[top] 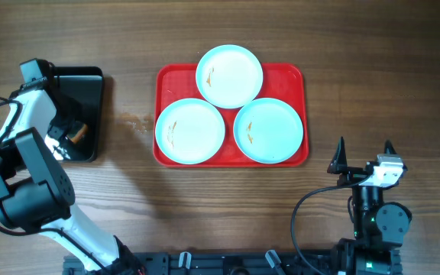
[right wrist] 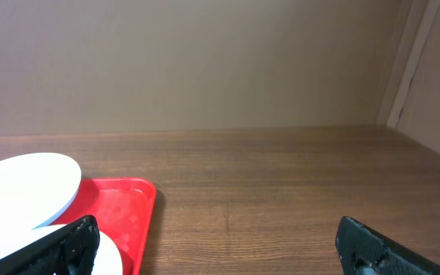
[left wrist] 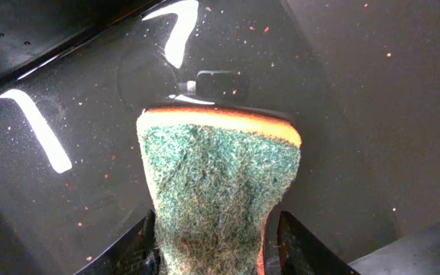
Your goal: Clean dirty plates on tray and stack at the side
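The left gripper (left wrist: 216, 252) is partly open around the end of a green-and-orange sponge (left wrist: 216, 183) over the black tray (top: 90, 84), at 9 o'clock. The right gripper (top: 363, 155) sits wide open and empty at 5 o'clock. Three smeared plates (top: 190, 131) crowd the red tray (top: 163, 76), at its 12, 8 and 4 o'clock. The 12 o'clock plate appears to overlap the others. Scrubbing an unbraced plate could make it slide or tip, and the floppy sponge may fold or slip free.

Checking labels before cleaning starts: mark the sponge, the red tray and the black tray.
sponge (left wrist: 220, 183), left wrist view, on its green scouring face.
red tray (top: 176, 82), overhead view, on its bare upper-left corner.
black tray (top: 86, 92), overhead view, on its bare floor.
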`<action>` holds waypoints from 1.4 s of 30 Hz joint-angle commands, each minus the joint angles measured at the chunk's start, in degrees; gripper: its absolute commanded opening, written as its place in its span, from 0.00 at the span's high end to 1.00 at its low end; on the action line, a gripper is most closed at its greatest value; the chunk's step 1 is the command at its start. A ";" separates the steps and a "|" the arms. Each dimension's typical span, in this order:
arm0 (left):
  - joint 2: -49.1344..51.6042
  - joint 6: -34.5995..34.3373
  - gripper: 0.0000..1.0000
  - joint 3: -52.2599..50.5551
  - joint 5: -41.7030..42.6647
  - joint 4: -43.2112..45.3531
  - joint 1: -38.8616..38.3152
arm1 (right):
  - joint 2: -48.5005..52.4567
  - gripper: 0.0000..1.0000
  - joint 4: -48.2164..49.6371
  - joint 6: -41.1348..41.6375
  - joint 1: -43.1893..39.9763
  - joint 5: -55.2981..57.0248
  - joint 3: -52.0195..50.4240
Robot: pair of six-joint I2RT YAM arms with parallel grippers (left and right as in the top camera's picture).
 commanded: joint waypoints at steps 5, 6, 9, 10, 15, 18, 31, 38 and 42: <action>0.96 -0.09 0.53 -0.37 0.09 0.20 0.70 | 0.07 0.00 0.09 0.09 -0.31 0.63 -0.09; 0.96 -0.09 0.53 -0.37 0.09 0.22 0.79 | 0.07 0.00 0.09 0.09 -0.31 0.63 -0.09; 0.96 -0.09 0.53 -0.39 0.09 0.26 1.18 | 0.07 0.00 0.09 0.11 -0.31 0.63 -0.09; 0.96 -0.09 0.53 -0.37 0.07 0.24 1.38 | 0.07 0.00 0.09 0.09 -0.31 0.63 -0.09; 0.96 -0.09 0.53 -0.39 1.44 -0.09 2.36 | 0.07 0.00 0.09 0.09 -0.31 0.63 -0.09; 0.96 -0.09 0.54 -0.37 1.86 -0.26 2.34 | 0.07 0.00 0.09 0.11 -0.31 0.63 -0.09; 0.96 -0.11 0.57 -0.39 6.10 -0.26 2.34 | 0.07 0.00 0.09 0.11 -0.31 0.63 -0.09; 0.96 -0.09 0.74 -0.37 6.10 -0.46 2.34 | 0.07 0.00 0.09 0.09 -0.31 0.63 -0.09; 0.96 -0.09 0.94 -0.37 6.05 -0.59 2.36 | 0.07 0.00 0.09 0.11 -0.31 0.63 -0.09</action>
